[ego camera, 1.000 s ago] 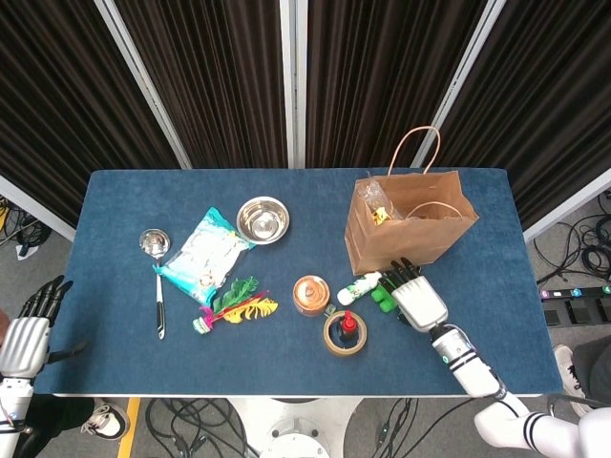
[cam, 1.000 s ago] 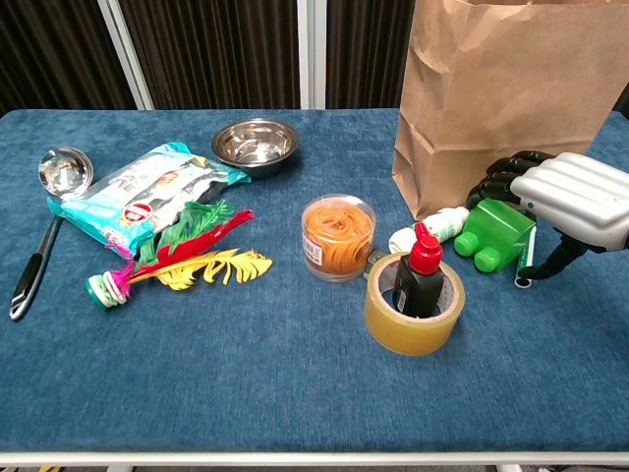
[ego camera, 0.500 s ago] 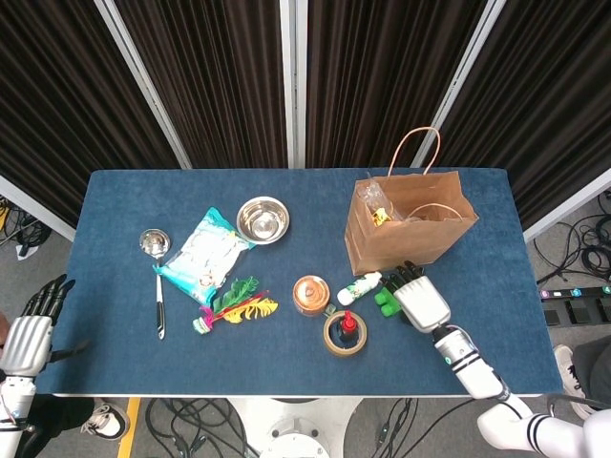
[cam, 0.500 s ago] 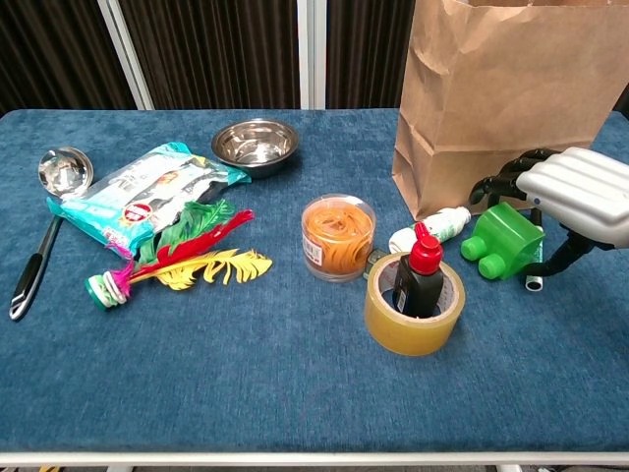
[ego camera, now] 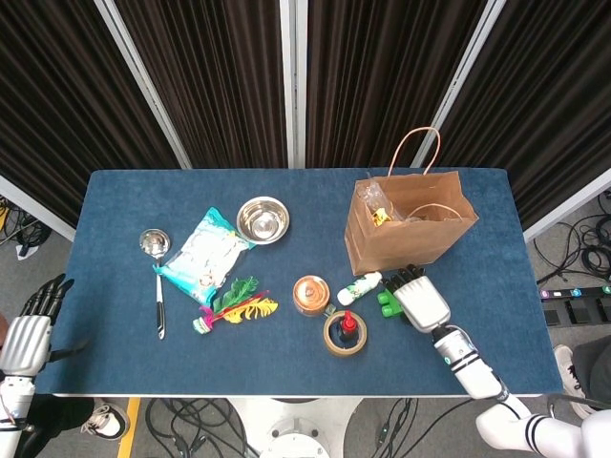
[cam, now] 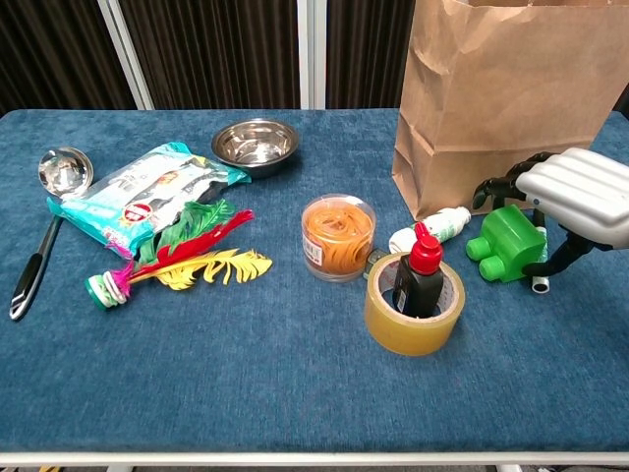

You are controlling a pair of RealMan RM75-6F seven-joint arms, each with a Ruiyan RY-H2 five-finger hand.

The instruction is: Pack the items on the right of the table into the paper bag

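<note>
Right hand [cam: 575, 202] is curled over the green plastic block [cam: 506, 244], dark fingers draped on its back and top; the block appears held but sits low at the table's [ego camera: 115, 363] right side, just in front of the paper bag [ego camera: 410, 227]. Whether it has cleared the cloth is unclear. To do the step well: firm up the grip, lift straight up above the bag rim, go in over the open top and avoid the handles. Don't nudge the small white bottle [cam: 429, 228] or the tape roll [cam: 414, 303] holding the red-capped bottle [cam: 421, 267]. Left hand [ego camera: 29, 334] is off the front-left corner, fingers spread, holding nothing.
</note>
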